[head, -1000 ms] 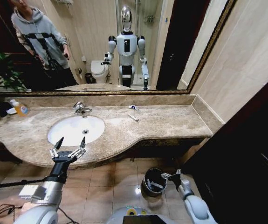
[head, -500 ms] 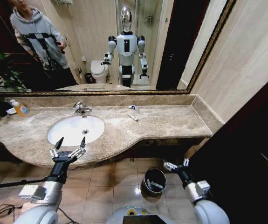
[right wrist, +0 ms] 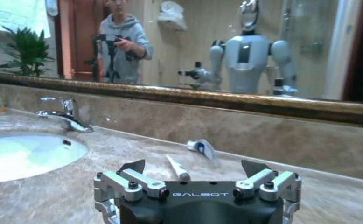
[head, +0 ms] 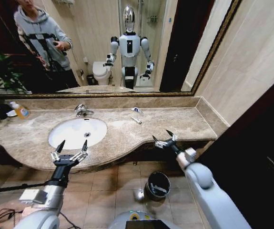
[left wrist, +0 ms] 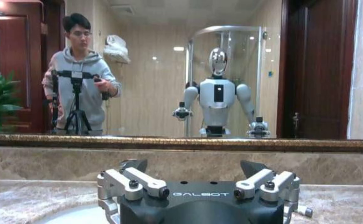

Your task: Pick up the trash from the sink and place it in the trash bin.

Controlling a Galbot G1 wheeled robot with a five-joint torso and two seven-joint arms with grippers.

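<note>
Beige marble countertop (head: pixel 175 125) runs in front of me, with the white sink (head: pixel 77 132) set into it and a chrome faucet (head: pixel 82 110) behind the bowl. My right gripper (head: pixel 164 139) is up at the front edge of the counter, over toward the right side, with its fingers spread apart and nothing in them. My left gripper (head: pixel 72 149) hangs at the front edge of the sink, fingers apart too, and it holds nothing. Two bits of trash lie on the counter to the right of the sink, close to the mirror: a crumpled white and blue wrapper (right wrist: pixel 201 147) and a thin white stick (right wrist: pixel 178 169) just in front of it. The black trash bin (head: pixel 157 185) stands on the tile floor below the counter, under my right arm, and a white piece lies inside it. An orange bottle (head: pixel 20 110) sits far off at the left end of the counter
</note>
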